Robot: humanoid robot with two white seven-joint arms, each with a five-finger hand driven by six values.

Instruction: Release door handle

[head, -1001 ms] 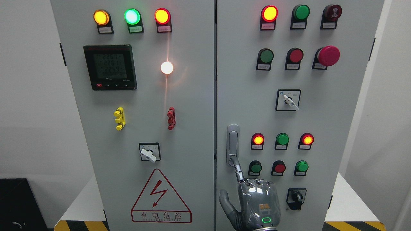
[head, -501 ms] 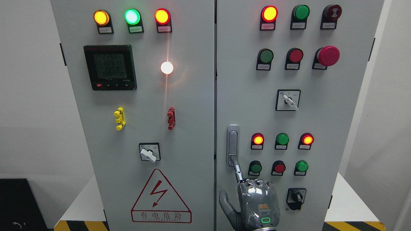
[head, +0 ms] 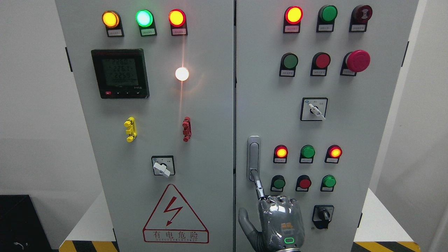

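The silver door handle [head: 253, 154] stands upright at the left edge of the right cabinet door [head: 350, 140]. My right hand [head: 278, 220] rises from the bottom edge below it, with the back of the hand facing me. Its index finger [head: 258, 185] is stretched up and its tip touches the handle's lower end. The other fingers are curled into the palm and the thumb [head: 245, 218] sticks out to the left. The hand grasps nothing. No left arm shows in the picture.
Round lamps and buttons [head: 305, 168] sit just right of the handle, with a black rotary switch [head: 322, 216] lower right. A red mushroom button [head: 357, 60] is at the upper right. The left door [head: 203, 140] carries a meter [head: 120, 73], a selector switch [head: 162, 166] and a warning triangle [head: 175, 217].
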